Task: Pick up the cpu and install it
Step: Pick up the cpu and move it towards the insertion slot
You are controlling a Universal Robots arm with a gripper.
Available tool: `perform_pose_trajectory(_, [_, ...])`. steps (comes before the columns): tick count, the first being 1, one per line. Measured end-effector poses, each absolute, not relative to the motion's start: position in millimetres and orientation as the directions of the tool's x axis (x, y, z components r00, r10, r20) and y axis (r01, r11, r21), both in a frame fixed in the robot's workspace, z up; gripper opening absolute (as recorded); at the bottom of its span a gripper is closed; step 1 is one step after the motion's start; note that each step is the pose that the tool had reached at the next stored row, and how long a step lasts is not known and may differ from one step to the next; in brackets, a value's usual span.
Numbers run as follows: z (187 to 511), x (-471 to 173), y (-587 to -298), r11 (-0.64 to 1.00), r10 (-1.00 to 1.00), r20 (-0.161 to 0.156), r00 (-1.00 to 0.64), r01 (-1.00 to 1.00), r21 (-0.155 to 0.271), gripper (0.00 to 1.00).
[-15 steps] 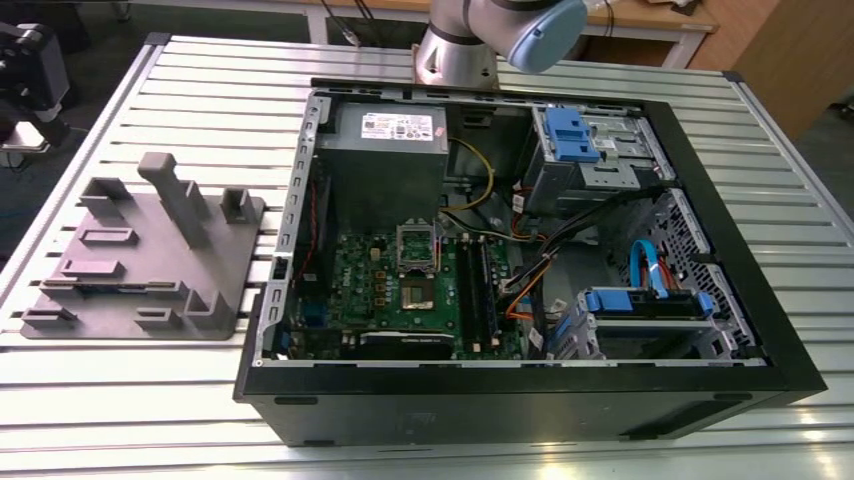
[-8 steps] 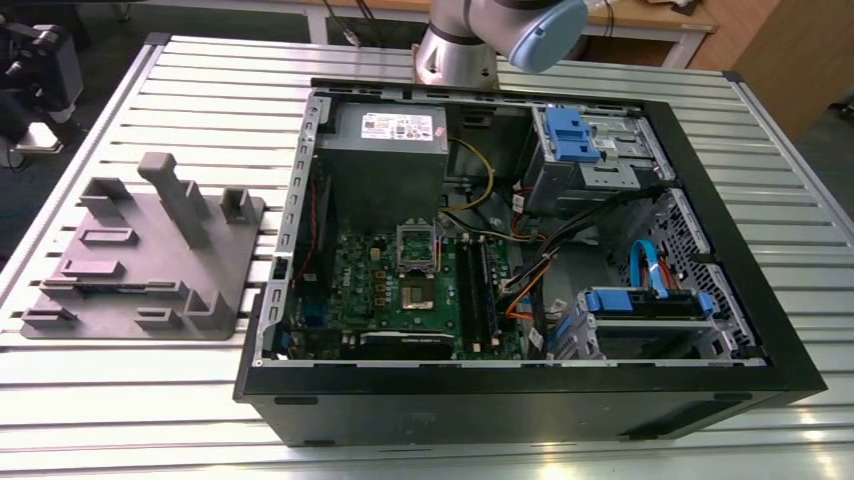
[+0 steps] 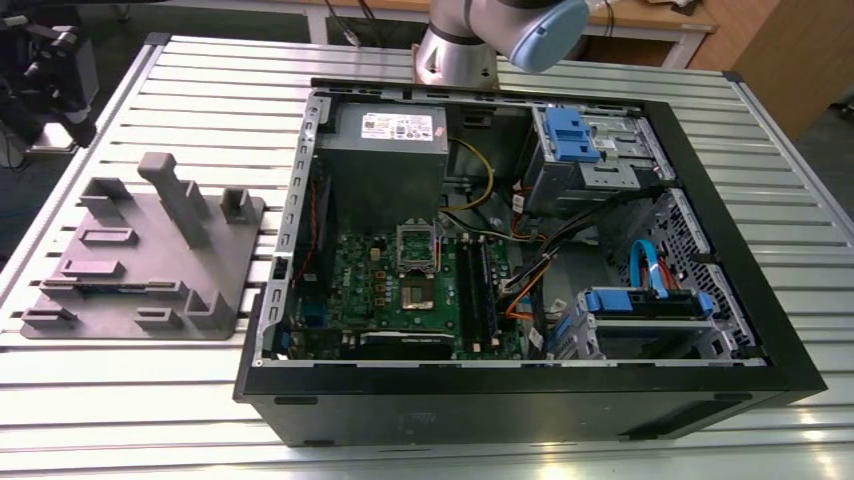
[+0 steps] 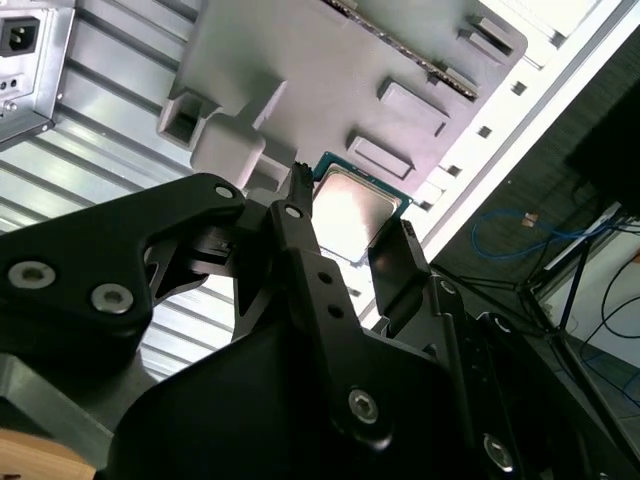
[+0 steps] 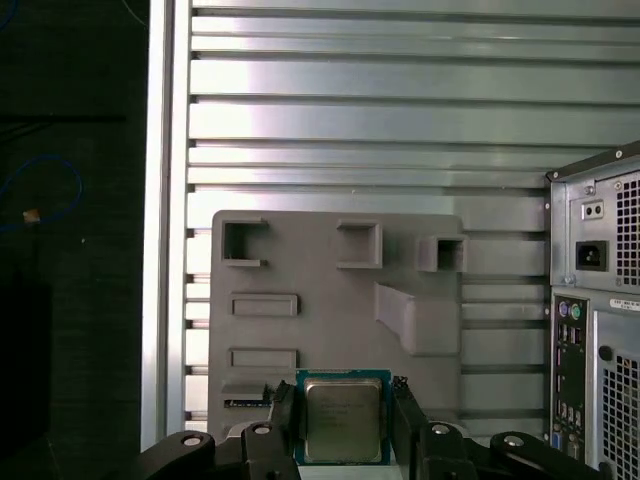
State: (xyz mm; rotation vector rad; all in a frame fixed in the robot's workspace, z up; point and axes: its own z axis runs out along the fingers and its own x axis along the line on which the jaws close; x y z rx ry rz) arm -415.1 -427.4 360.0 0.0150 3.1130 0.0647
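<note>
The cpu (image 5: pixel 343 420), a small square chip with a silvery top and a thin blue-green rim, sits between my two black fingers (image 5: pixel 283 408) in both wrist views. My gripper (image 5: pixel 343 402) is shut on the cpu (image 4: pixel 355 212) and holds it in the air, high above the grey plastic tray (image 5: pixel 330 300). In the exterior view the green circuit board (image 3: pixel 360 290) lies inside the open computer case (image 3: pixel 534 390). On the board, the hollow metal socket frame (image 3: pixel 418 243) stands flipped up behind the socket (image 3: pixel 416 297).
The tray (image 3: pixel 134 255), with its upright blocks, lies on the slatted metal table at the exterior view's left, beside the case. Inside the case are a power supply (image 3: pixel 387 130), blue drive bays (image 3: pixel 587 140) and loose cables (image 3: pixel 534 270). The arm (image 3: pixel 494 40) rises behind the case.
</note>
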Motion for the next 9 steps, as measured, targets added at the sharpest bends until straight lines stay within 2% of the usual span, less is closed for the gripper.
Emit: perform_pose_trajectory(9, [360,-399,-427,0.999,0.01,-0.028,-1.0,0.009,0.042,0.47])
